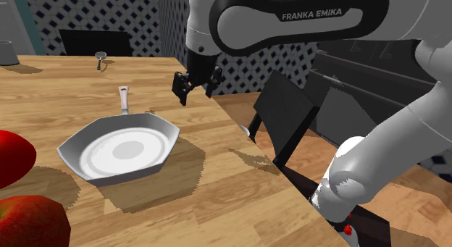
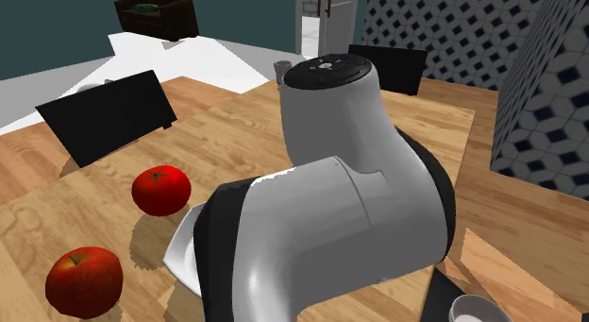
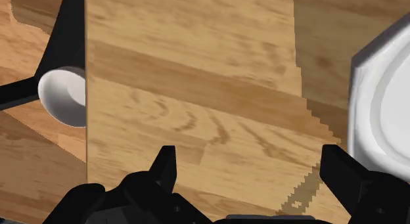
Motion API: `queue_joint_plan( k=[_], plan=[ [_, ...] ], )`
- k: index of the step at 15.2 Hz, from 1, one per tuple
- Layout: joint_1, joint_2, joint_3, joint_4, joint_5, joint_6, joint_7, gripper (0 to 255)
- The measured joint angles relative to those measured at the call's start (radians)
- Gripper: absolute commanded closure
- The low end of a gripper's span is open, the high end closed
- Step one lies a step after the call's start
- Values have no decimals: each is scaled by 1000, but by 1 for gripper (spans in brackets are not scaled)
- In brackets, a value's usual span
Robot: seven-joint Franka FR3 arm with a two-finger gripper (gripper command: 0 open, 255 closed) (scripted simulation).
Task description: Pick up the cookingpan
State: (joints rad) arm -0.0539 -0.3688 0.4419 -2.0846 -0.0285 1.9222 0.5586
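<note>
The gripper (image 1: 194,85) hangs over the wooden table (image 1: 217,187) near its edge, fingers spread wide with only bare wood between them. The grey pan (image 1: 119,148) lies flat on the table, just to the shoulder view's left of the gripper and untouched, its handle pointing toward the wall. Red fruits (image 2: 160,190) sit on the pan's other side.

The arm (image 1: 429,79) wears smooth, glossy white shells that swell into rounded joints. One link carries a black inset band (image 1: 246,24) lettered FRANKA EMIKA in white capitals. A small red spot (image 1: 348,229) sits by the dark seam under the lowest white joint. In the second exterior view a fat white link is topped by a round black cap (image 2: 326,71) with tiny pale marks. The jaws are all black, with angular, wedge-tipped fingers (image 3: 164,170)
</note>
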Motion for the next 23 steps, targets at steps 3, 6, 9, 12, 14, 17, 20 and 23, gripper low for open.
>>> queue_joint_plan(
  k=[3, 6, 9, 12, 14, 17, 20, 23],
  plan=[
    [-19, 116, 70, 98, -59, 10, 127, 0],
    [-26, 238, 132, 202, -138, 6, 258, 0],
    [-13, 385, 178, 338, -244, -22, 388, 0],
    [40, 553, 199, 507, -366, -76, 514, 0],
    [89, 644, 196, 604, -431, -109, 582, 0],
    [154, 765, 176, 744, -505, -153, 637, 0],
    [158, 780, 170, 731, -517, -129, 656, 0],
    [154, 782, 168, 695, -523, -95, 671, 0]
  ],
)
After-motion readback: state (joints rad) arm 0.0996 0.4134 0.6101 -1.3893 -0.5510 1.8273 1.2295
